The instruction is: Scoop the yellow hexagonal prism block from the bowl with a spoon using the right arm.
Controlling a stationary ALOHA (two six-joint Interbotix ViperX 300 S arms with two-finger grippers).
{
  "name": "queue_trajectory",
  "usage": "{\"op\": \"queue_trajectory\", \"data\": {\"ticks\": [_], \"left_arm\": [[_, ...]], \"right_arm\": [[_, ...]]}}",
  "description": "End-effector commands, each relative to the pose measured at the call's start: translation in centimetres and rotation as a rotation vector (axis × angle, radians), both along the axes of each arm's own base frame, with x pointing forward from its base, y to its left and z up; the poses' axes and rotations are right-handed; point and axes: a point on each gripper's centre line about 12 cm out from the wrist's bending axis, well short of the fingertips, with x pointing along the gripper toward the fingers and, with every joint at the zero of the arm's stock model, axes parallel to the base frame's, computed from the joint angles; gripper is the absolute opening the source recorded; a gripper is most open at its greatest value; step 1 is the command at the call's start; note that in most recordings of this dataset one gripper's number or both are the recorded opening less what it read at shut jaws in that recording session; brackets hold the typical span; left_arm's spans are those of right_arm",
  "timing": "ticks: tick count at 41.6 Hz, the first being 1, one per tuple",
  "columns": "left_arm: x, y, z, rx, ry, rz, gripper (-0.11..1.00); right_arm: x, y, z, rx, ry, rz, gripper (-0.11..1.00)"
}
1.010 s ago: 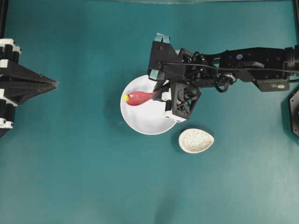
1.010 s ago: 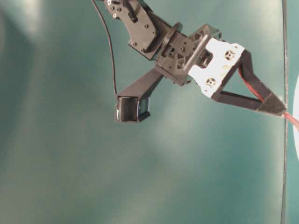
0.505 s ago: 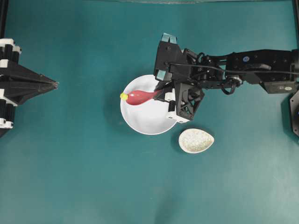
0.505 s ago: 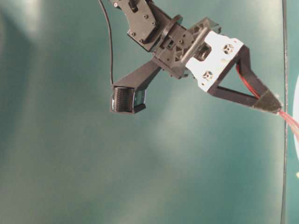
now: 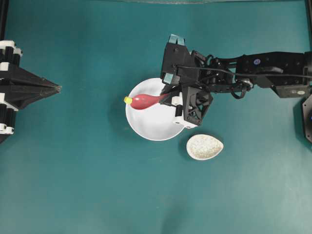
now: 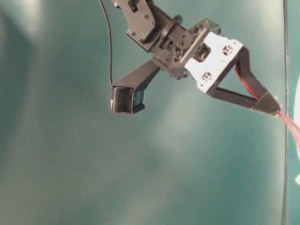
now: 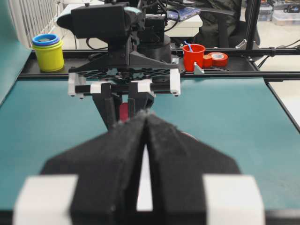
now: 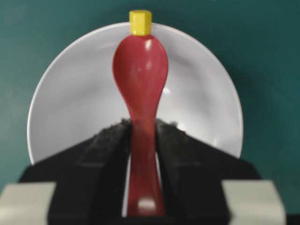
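Right tool (image 8: 142, 140) is gripping the spoon (image 8: 140, 70) by its handle, black fingers (image 8: 105, 140) pressing both sides. Scoop is extending out over the bowl (image 8: 70, 93), tip reaching the far rim. Yellow hexagonal prism block (image 8: 140, 22) is sitting at the very tip of the scoop, at the bowl's rim; cannot tell if it is resting in the scoop or only touching it. Overhead: right arm (image 5: 263, 73) is reaching in from the right, speckled spoon rest (image 5: 204, 146) lying just beside the bowl on the teal tabletop (image 5: 87, 185). Left tool (image 5: 57, 88) is sitting closed, well apart at the left edge.
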Motion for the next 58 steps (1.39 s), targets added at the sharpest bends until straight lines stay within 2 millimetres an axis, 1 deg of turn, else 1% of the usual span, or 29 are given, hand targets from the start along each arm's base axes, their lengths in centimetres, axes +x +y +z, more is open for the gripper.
{"op": "queue_trajectory", "data": {"ticks": [1,58], "left_arm": [[0.29,-0.01,0.66,0.000,-0.014,0.000,0.00],[0.29,-0.01,0.66,0.000,-0.014,0.000,0.00]], "right_arm": [[0.04,0.11,1.65,-0.003,-0.049,0.000,0.24],[0.19,0.04,1.82,-0.007,-0.068,-0.004,0.24]]}}
